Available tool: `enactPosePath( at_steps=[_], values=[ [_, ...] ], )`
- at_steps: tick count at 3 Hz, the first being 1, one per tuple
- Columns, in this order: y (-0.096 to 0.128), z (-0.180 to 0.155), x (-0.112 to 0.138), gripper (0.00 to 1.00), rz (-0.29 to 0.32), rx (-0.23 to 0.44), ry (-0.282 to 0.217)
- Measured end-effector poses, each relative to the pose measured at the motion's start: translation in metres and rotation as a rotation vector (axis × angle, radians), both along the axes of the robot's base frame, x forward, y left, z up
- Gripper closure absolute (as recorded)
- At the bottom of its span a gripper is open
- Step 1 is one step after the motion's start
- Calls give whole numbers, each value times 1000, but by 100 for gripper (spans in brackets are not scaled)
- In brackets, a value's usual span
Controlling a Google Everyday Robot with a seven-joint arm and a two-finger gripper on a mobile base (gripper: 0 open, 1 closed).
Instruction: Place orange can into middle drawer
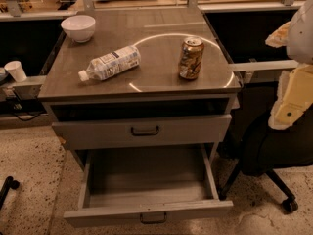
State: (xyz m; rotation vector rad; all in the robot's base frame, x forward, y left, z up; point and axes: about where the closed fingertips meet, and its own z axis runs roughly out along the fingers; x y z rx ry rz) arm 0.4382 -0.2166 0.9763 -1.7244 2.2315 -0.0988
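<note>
The orange can stands upright on the right part of the cabinet's grey top. The middle drawer is pulled out and holds nothing; its dark bar handle faces me. My gripper, on a white and pale yellow arm, hangs at the right edge of the view, right of the cabinet and apart from the can, well above the height of the cabinet's top. It holds nothing that I can see.
A clear plastic bottle lies on its side left of the can. A white bowl stands at the back left. The upper drawer is closed. A black office chair stands right of the cabinet. A white cup sits far left.
</note>
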Motion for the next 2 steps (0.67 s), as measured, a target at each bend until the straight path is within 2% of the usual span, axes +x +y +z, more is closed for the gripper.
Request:
enactPosePath(
  at_steps=[1,2],
  values=[
    [0,0,0,0,0,0,0],
    [2,-4,17,0,30,73,1]
  ],
)
